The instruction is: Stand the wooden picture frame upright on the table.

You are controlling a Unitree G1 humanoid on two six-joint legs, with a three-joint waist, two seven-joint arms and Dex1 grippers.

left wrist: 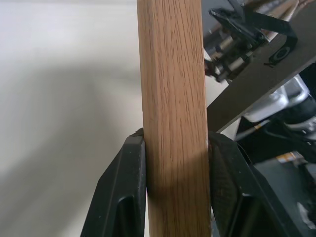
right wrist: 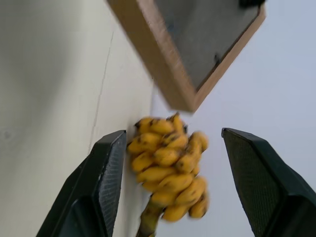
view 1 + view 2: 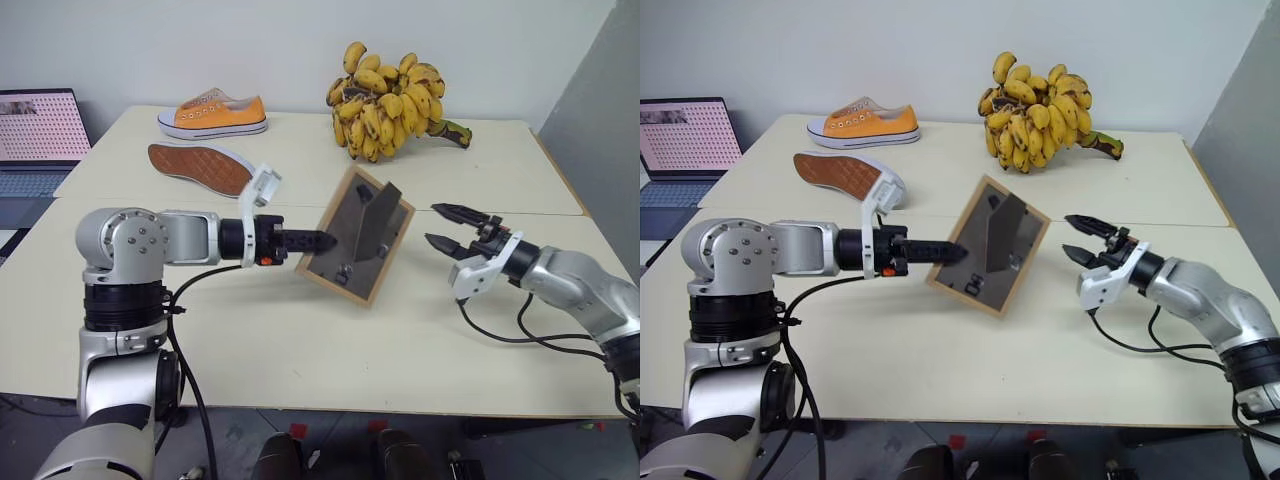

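While clamping the left gripper (image 3: 322,240) on the 9 o'clock edge of the wooden picture frame (image 3: 356,236), holding it tilted at the centre of the table (image 3: 300,350) with the stand flap (image 3: 378,222) swung out. Keeping the right gripper (image 3: 446,226), fingers spread and empty, just off the 3 o'clock side. Lowering until bottom edge and flap tip are both seating, then releasing slowly, avoiding any twisting.

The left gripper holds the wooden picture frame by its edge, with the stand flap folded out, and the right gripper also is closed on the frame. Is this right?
Not fully. The right gripper is not on the wooden picture frame: the left eye view shows its jaws open, apart from the frame. The rest stands: the left gripper grips the frame's edge, and the stand flap is folded out.
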